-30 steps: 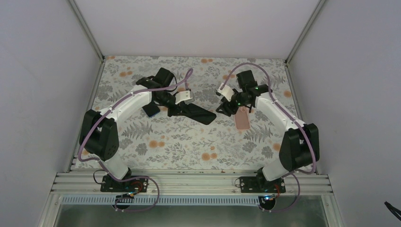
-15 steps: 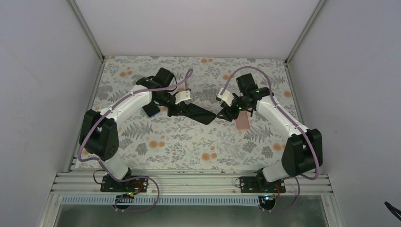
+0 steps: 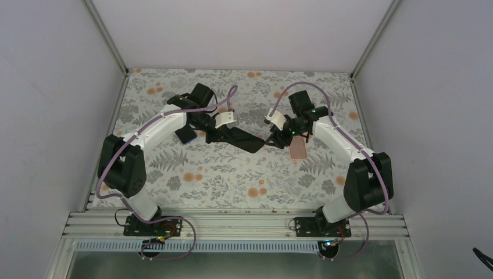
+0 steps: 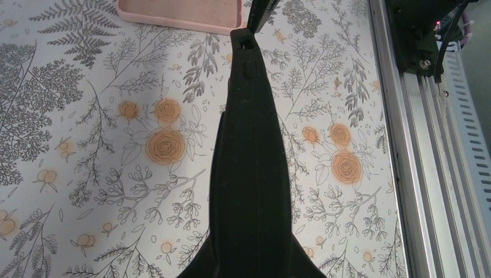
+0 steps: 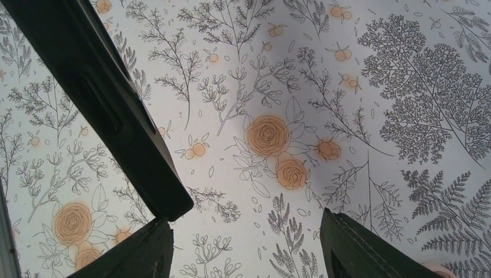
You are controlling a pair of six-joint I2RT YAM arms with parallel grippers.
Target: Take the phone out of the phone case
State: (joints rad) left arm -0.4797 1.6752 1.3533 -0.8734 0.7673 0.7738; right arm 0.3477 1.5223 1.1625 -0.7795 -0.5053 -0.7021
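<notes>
A black phone case (image 3: 243, 139) hangs above the table, turned edge-on in the left wrist view (image 4: 250, 150). I cannot tell the phone apart from it. My left gripper (image 3: 216, 135) is shut on its left end (image 4: 250, 262). My right gripper (image 3: 273, 139) stands open at the free right end. In the right wrist view the case's corner (image 5: 168, 205) touches the tip of one finger (image 5: 136, 252), while the other finger (image 5: 370, 249) stands far off and the gripper (image 5: 249, 249) has nothing between its fingers.
A pink, tray-like case (image 3: 298, 151) lies flat on the floral table cover just right of my right gripper, and also shows in the left wrist view (image 4: 179, 14). A dark blue object (image 3: 185, 135) sits under my left arm. Aluminium rails (image 3: 232, 224) line the near edge.
My right gripper has moved left, away from the pink case, up to the free end of the black case. The left arm and the case have stayed still.
</notes>
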